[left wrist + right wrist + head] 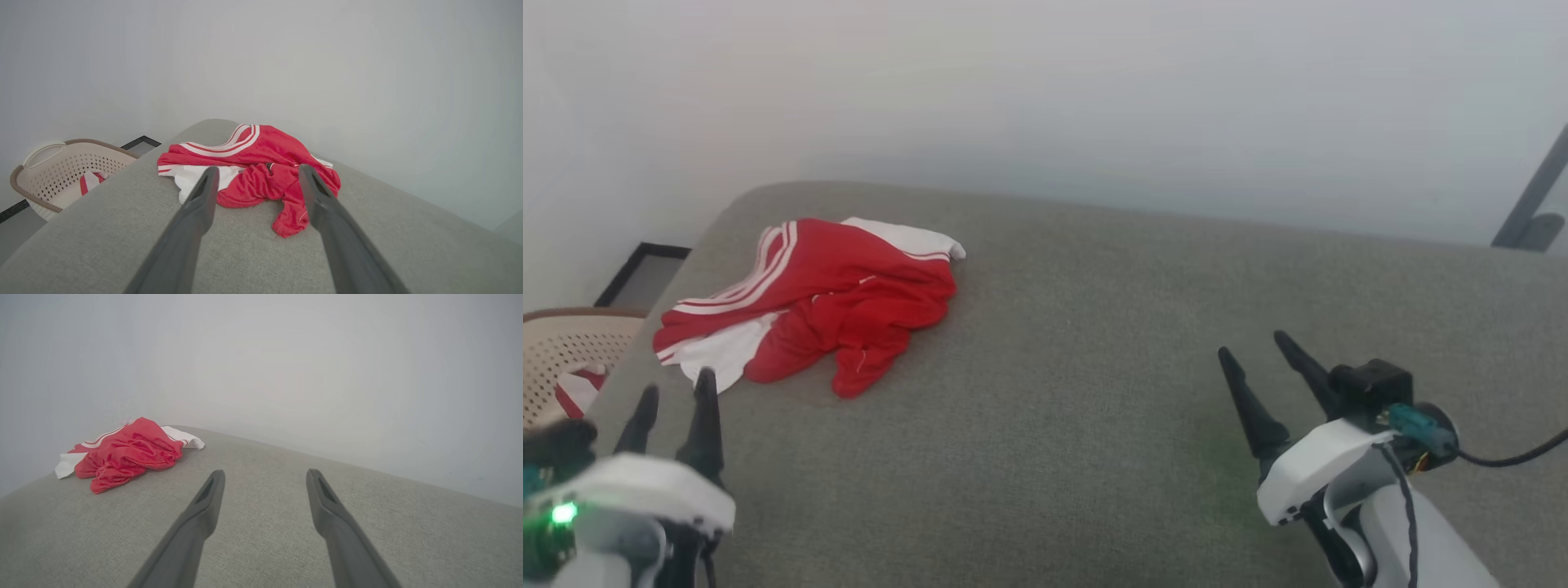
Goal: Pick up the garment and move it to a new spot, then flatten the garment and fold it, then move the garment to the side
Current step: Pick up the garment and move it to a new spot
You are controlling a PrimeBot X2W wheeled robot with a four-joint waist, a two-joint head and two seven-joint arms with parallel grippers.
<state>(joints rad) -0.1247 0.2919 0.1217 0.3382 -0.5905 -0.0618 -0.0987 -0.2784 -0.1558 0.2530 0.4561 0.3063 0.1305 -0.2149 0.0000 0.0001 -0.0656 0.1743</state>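
Nearest, at lower left of the head view: left gripper (676, 382), fingers parted with nothing between them, aimed at the garment and close to its near white edge. At lower right: right gripper (1254, 347), fingers likewise spread and empty, over bare grey cushioned surface (1054, 425), well apart from the cloth. Farther back, toward the left rear corner of that surface: the garment (825, 306), lying in a crumpled heap, red body bunched on itself, white sleeve and striped trim poking out at the edges, touched by neither gripper as far as can be told. Off the left edge and lower down: a pale perforated laundry basket (564, 359) holding a scrap of red-and-white cloth. Beyond everything, a plain pale wall. Judged to be the very start, with the pick-up not yet begun. Likely troubles from here: pinching only a top fold of thin fabric and losing it mid-lift; catching one bunched layer and raising a twisted heap, harder to flatten afterwards; driving fingertips into the soft upholstery and snagging it along with the cloth; dragging instead of lifting so near the corner, and tipping the shirt over the edge toward the basket.
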